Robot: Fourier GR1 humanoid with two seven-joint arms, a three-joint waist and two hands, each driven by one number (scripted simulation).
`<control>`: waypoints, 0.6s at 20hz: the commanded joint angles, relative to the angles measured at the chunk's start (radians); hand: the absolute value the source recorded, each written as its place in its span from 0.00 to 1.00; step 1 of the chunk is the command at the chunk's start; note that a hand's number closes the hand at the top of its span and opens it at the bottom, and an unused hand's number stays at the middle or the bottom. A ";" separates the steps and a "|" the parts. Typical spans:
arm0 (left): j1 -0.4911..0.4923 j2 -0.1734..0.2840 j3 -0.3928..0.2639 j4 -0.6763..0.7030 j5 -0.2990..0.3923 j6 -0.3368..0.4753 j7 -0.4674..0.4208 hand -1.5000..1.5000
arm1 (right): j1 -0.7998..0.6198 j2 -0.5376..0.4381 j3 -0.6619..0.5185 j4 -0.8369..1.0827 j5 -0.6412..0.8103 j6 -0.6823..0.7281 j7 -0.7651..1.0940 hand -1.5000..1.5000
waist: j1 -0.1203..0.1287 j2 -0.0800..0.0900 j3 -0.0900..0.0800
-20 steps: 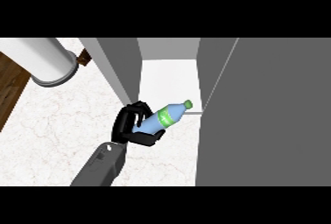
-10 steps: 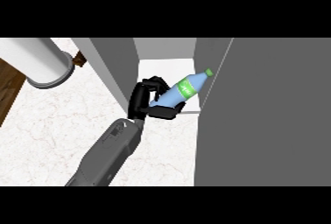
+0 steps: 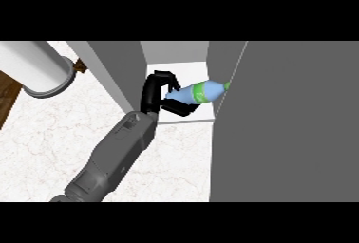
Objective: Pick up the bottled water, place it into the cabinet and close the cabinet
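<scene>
Bottled water (image 3: pixel 198 92): lying tilted in the hand's grasp, cap end pointing right and almost at the grey door panel
Hand (image 3: pixel 158 93): one black hand showing on a grey forearm, which side I cannot tell; fingers curled round the bottle's base end, at the mouth of the cabinet opening
Cabinet (image 3: pixel 179 64): white interior showing between two grey walls; bottle at its threshold, not yet set down
Door (image 3: pixel 294 118): large grey panel at right, open
Surface (image 3: pixel 49 142): white marble, below the forearm
Risk: cap could catch the door edge, since the gap looks narrow; a tilted bottle might roll out once let go
</scene>
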 commanded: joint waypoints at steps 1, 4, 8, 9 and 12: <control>-0.077 -0.009 0.030 0.099 0.025 0.106 -0.004 1.00 | 0.048 -0.019 -0.046 -0.052 -0.095 0.033 -0.024 0.00 | -0.018 -0.001 0.000; -0.148 -0.010 0.026 0.172 -0.032 0.178 0.024 1.00 | 0.067 -0.031 -0.052 -0.106 -0.098 0.042 -0.001 0.00 | -0.004 -0.001 0.000; -0.194 -0.010 -0.032 0.271 -0.110 0.338 -0.001 1.00 | 0.049 -0.024 -0.024 -0.091 -0.072 0.051 0.001 0.00 | -0.024 0.009 0.000; -0.220 0.036 -0.019 0.308 -0.118 0.306 0.020 0.00 | 0.056 -0.020 -0.037 -0.068 -0.084 0.051 -0.013 0.00 | -0.018 0.010 0.000; -0.250 -0.009 -0.010 0.359 -0.115 0.351 0.014 0.00 | 0.024 -0.035 -0.075 -0.065 -0.113 0.074 -0.010 0.00 | -0.024 0.021 0.000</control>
